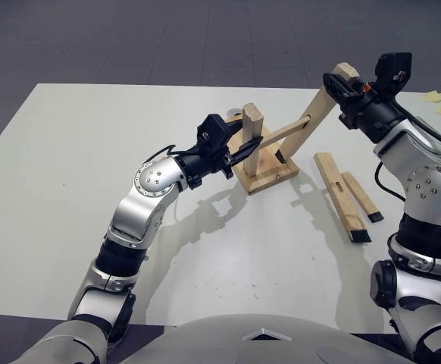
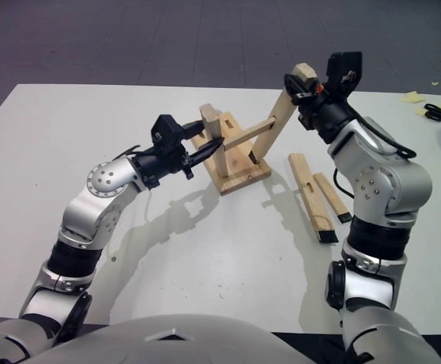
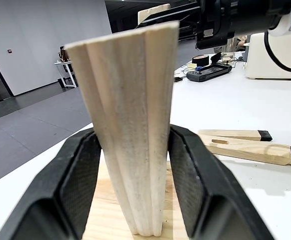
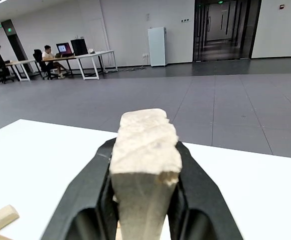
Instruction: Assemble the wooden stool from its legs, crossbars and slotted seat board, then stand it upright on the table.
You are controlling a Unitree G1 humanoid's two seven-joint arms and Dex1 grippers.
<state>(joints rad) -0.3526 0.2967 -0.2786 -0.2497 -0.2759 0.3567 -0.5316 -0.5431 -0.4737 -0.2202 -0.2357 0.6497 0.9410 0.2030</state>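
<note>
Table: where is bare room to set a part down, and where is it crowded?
Bare: the table left of the left gripper, and the near strip before the seat board. Crowded: around the board, and by the loose pieces beside the right arm.

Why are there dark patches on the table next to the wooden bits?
Left eye view: those are soft shadows the two arms and grippers cast on the table, towards the robot, so light probably comes from above and behind them. Right wrist view: the floor gleams.
</note>
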